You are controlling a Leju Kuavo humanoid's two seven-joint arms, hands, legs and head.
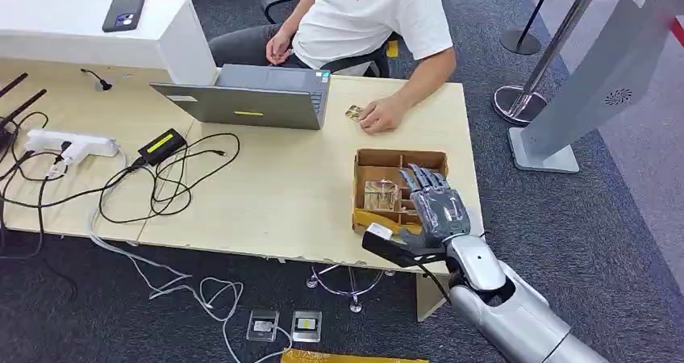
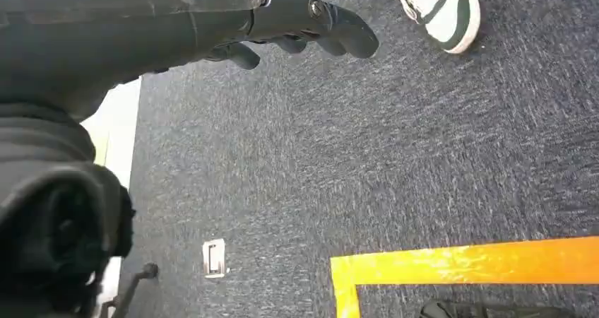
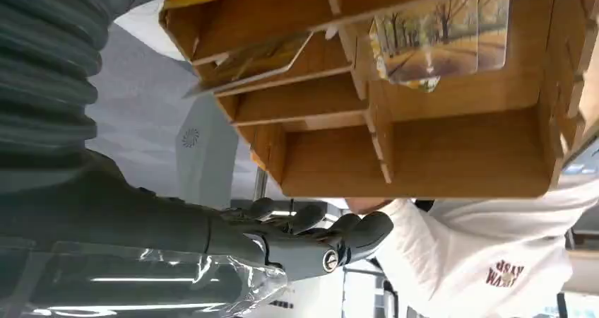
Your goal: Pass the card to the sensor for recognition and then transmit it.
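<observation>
Right wrist view: card [image 3: 441,39] (autumn tree scene) stands in box [image 3: 424,148]

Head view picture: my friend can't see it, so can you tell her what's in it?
The robot's right hand hovers open over a cardboard box with compartments holding a card, at the edge of a wooden table. Across the table a person sits by a grey laptop.

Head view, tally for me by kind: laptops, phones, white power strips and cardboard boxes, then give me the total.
Laptop: 1
Phone: 1
Power strip: 1
Cardboard box: 1
Total: 4
</observation>
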